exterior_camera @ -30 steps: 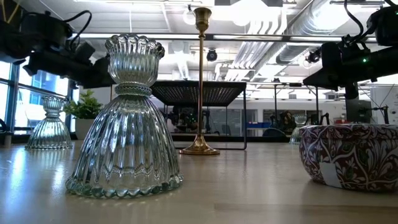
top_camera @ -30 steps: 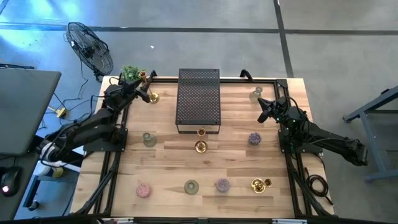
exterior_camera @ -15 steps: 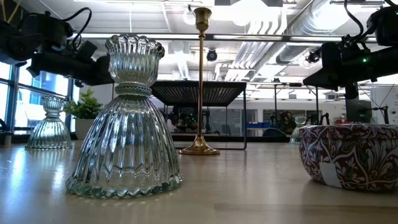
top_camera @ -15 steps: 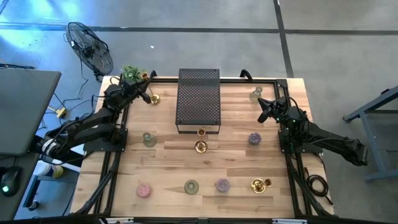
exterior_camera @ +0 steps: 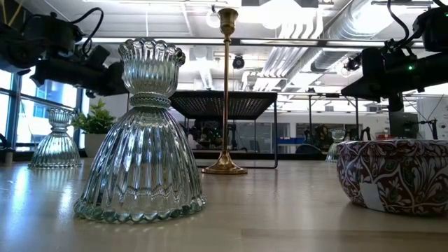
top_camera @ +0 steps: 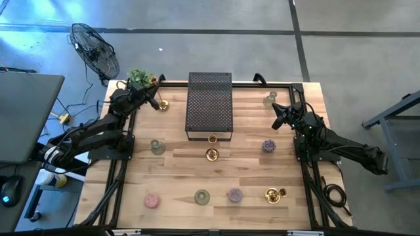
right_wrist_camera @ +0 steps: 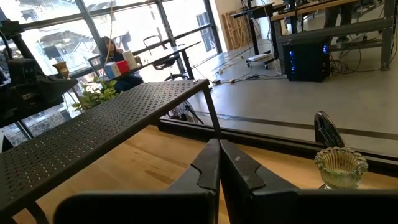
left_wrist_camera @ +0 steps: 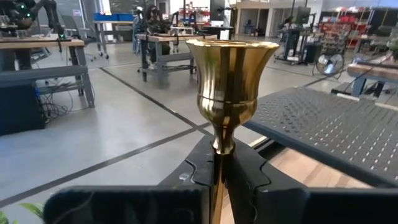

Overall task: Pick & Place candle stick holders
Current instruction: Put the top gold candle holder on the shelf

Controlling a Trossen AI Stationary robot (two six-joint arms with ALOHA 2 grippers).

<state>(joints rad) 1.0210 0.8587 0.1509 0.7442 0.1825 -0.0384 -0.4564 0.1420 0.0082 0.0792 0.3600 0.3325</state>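
Observation:
A tall gold candle stick holder stands at the table's far left; its round base [top_camera: 161, 103] is on the wood and its cup [left_wrist_camera: 233, 62] rises just past my left gripper [left_wrist_camera: 220, 171], which is shut on its stem. My right gripper [top_camera: 278, 118] hangs shut and empty at the table's right, near a clear glass holder [right_wrist_camera: 340, 167]. More holders stand about the table: a gold one [top_camera: 211, 155] in the middle, a purple one [top_camera: 268, 145], a green glass one [top_camera: 157, 147], and a row along the near edge [top_camera: 201, 196]. My left gripper pinches the candlestick's slim stem [left_wrist_camera: 219, 163] between its two fingers, just below the cup. The fingers come level from the table's left side and lie across the upright stem. The candlestick stands upright; in the high view its base looks set on the table.
A big black perforated box [top_camera: 210, 105] stands at the far middle, right of the held candlestick. A small green plant [top_camera: 138, 77] sits at the far left corner, close behind my left gripper. A patterned bowl [exterior_camera: 395, 175] and a ribbed glass holder [exterior_camera: 143, 140] fill the low view's foreground.
My left gripper has shut on the gold candlestick's stem at the far left. The candlestick stays upright where it stood.

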